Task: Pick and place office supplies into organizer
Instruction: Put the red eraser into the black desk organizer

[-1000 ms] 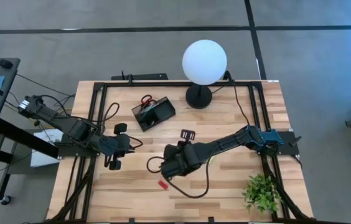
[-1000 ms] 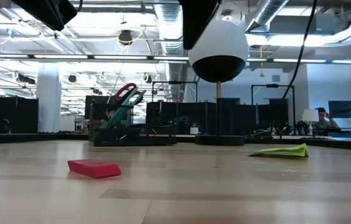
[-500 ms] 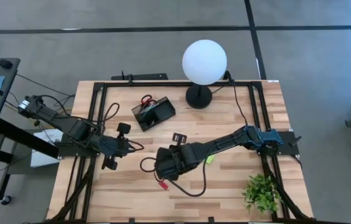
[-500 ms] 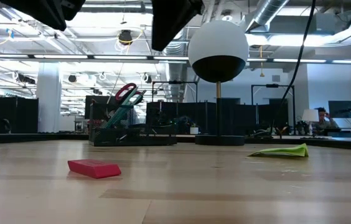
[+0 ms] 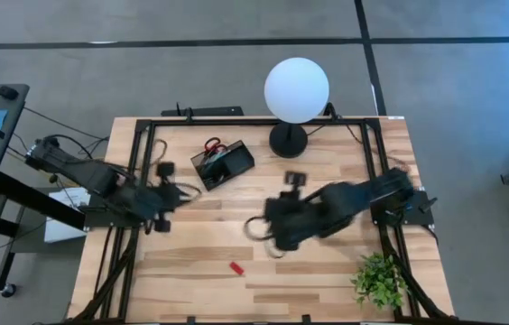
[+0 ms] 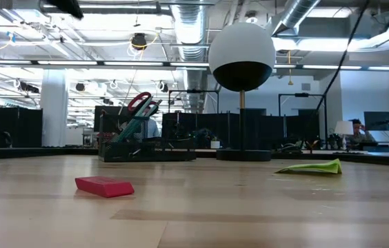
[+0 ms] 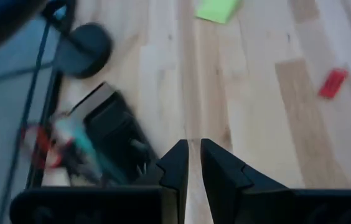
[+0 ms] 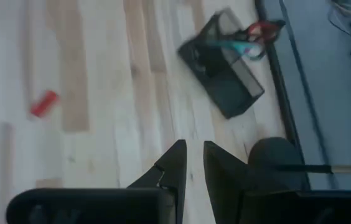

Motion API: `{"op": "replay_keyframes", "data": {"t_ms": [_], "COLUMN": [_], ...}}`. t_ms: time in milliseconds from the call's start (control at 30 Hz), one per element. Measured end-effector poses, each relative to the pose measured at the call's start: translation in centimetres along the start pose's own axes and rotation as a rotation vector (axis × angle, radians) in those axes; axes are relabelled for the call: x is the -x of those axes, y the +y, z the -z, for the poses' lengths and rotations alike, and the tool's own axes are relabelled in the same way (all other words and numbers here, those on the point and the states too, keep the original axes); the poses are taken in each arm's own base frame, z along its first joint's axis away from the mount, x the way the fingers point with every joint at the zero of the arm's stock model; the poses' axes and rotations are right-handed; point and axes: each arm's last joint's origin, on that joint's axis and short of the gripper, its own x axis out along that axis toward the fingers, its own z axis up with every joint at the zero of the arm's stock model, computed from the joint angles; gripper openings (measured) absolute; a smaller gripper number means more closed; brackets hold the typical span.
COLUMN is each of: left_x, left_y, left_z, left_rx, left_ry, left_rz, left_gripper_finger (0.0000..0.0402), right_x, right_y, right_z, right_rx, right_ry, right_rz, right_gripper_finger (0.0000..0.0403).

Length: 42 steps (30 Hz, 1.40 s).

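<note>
Showing no legible writing, organizer (image 5: 223,166) w/ scissors (image 5: 212,145), red piece (image 5: 235,267).

both arms raised, jaws nearly closed, empty.

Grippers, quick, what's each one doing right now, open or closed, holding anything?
Left gripper: closed, holding nothing.
Right gripper: closed, holding nothing.

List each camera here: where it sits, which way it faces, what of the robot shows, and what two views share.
High: overhead, straight down; both arms over the table.
Low: table-top height, level across to the lamp; left gripper's tip shows at top left.
Left wrist: on left arm, down past the left gripper, nearly shut.
Right wrist: on right arm, down past the right gripper, nearly shut.
Shared: red piece and organizer show in all four.
</note>
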Motion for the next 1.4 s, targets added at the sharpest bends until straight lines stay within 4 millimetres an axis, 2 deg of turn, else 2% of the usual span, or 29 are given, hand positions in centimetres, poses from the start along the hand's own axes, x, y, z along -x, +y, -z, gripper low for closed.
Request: {"op": "replay_keyframes", "data": {"t_ms": [100,233,367,467,567,700,800,933,1133,1233,1400], "left_x": [3.7,9.8,15.1,16.2,14.3,10.1,7.8,4.7,0.7,-0.7,-3.5], "left_y": [1.9,4.8,7.2,7.8,6.8,4.7,3.4,1.8,-0.6,-1.4,-3.3], "left_z": [-0.7,-0.9,1.2,4.0,6.4,8.6,9.3,9.2,8.5,8.0,7.2], "left_rx": [0.110,0.150,0.091,0.048,0.020,0.072,0.128,0.186,0.239,0.252,0.266], "left_ry": [-0.006,-0.125,-0.353,-0.540,-0.704,-0.766,-0.799,-0.803,-0.823,-0.829,-0.652], "left_rz": [0.017,0.182,0.396,0.506,0.557,0.580,0.610,0.634,0.672,0.685,0.696], "left_gripper_finger": [0.0038,0.0038,0.0038,0.0038,0.0038,0.0038,0.0038,0.0038,0.0038,0.0038,0.0038], "right_x": [4.8,11.2,14.3,15.1,14.3,10.6,8.6,5.2,-0.8,-2.9,-5.0], "right_y": [-3.3,-7.4,-8.6,-8.0,-5.5,-1.7,-0.5,1.2,3.3,4.0,5.4], "right_z": [1.5,4.8,7.5,9.0,10.3,12.9,15.3,18.4,21.6,22.2,21.7], "right_rx": [-0.097,-0.224,-0.221,-0.215,-0.191,-0.201,-0.300,-0.354,-0.417,-0.429,-0.430], "right_ry": [-0.105,-0.256,-0.344,-0.411,-0.488,-0.537,-0.653,-0.825,-1.016,-1.048,-1.044], "right_rz": [-0.053,-0.139,-0.179,-0.194,-0.180,-0.195,-0.296,-0.432,-0.556,-0.599,-0.589], "right_gripper_finger": [0.0049,0.0049,0.0049,0.0049,0.0049,0.0049,0.0049,0.0049,0.0049,0.0049,0.0049]}}
